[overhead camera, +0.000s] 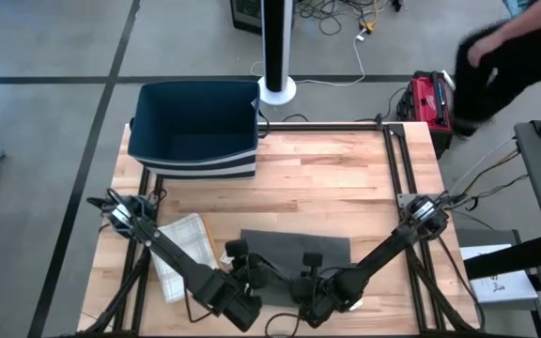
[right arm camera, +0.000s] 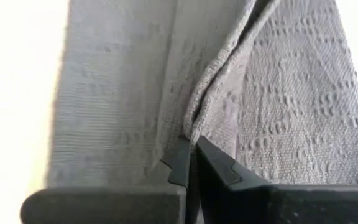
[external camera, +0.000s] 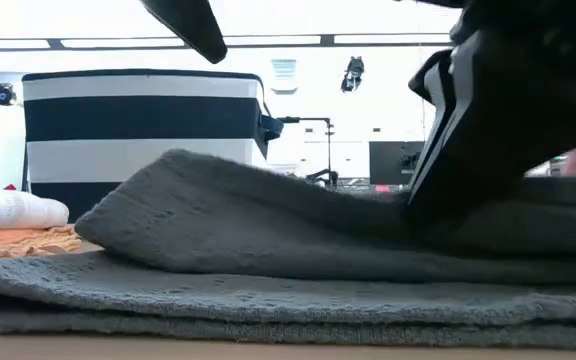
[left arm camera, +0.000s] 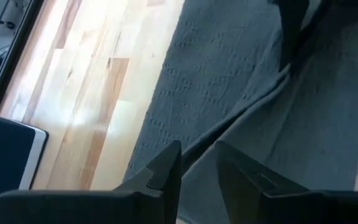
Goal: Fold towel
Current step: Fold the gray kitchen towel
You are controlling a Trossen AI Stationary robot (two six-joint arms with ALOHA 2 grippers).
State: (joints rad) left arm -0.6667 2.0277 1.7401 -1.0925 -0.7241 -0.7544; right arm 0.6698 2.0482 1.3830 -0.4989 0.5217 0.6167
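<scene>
A: High view: we logged the flat dark grey woven towel [overhead camera: 294, 246] on the near middle of the pale wooden table [overhead camera: 327, 178], left gripper [overhead camera: 236, 252] and right gripper [overhead camera: 310, 264] both at its near edge.

B: Wrist views: right gripper [right arm camera: 191, 163] clenched on the towel's raised fold; left gripper [left arm camera: 197, 163] hung above the towel, jaws part open.

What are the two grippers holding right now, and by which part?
The right gripper is shut on the grey towel, pinching its folded edge. The left gripper is above the towel, holding nothing.
</scene>
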